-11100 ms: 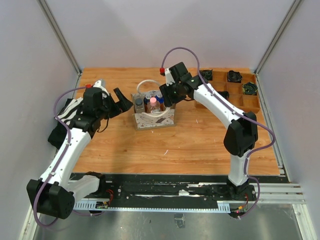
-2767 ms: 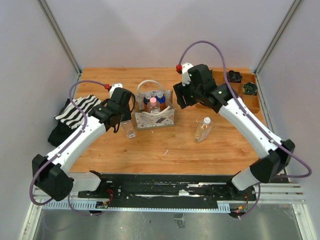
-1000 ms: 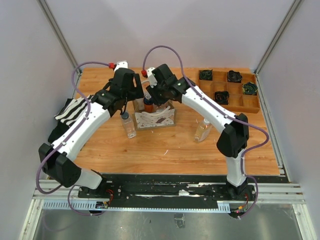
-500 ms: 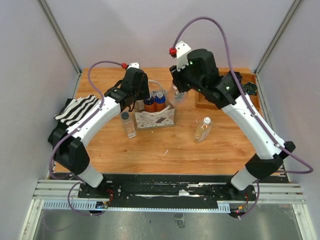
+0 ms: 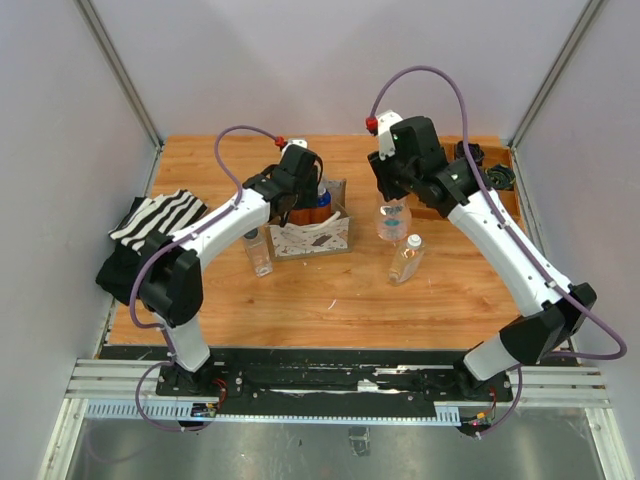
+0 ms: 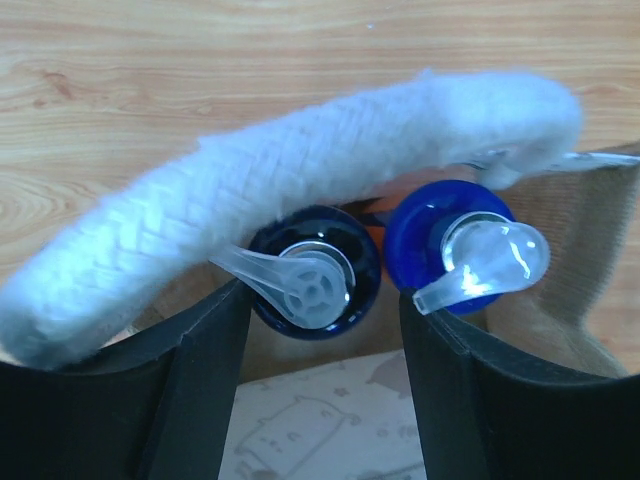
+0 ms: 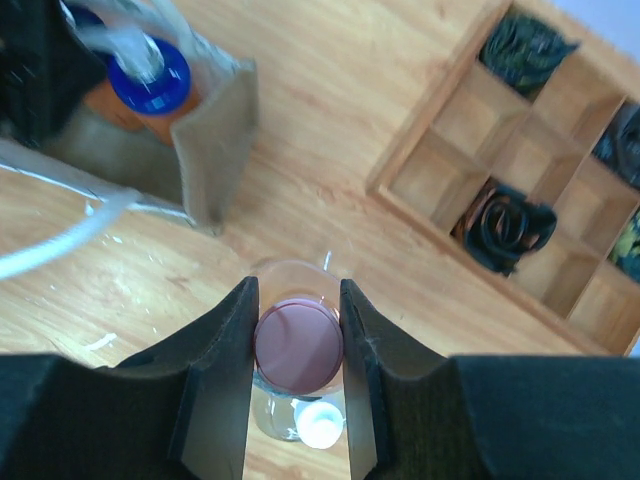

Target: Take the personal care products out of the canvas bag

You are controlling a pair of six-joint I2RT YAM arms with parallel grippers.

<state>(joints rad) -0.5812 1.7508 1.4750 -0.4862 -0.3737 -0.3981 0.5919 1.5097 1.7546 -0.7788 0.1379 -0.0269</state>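
The canvas bag (image 5: 312, 236) stands mid-table with two amber-brown pump-top bottles inside, one with a dark blue (image 6: 312, 275) collar and one with a brighter blue (image 6: 455, 245) collar. My left gripper (image 5: 300, 196) hovers over the bag's mouth, open; in the left wrist view its jaws flank the dark blue pump (image 6: 320, 300), below the white handle (image 6: 300, 170). My right gripper (image 7: 298, 345) is shut on a clear pink-capped bottle (image 5: 393, 220), held upright to the right of the bag. A white-capped bottle (image 5: 405, 258) stands just below it. A grey-capped bottle (image 5: 258, 250) stands left of the bag.
A wooden compartment tray (image 7: 470, 150) with dark coiled items (image 7: 510, 225) sits at the back right, partly behind the right arm. A black-and-white striped cloth (image 5: 160, 215) lies at the left edge. Grey walls enclose the table on three sides.
My right gripper has carried the pink-capped bottle right and up, away from the bag toward the white-capped bottle. My left gripper has shifted right over the bag's mouth.
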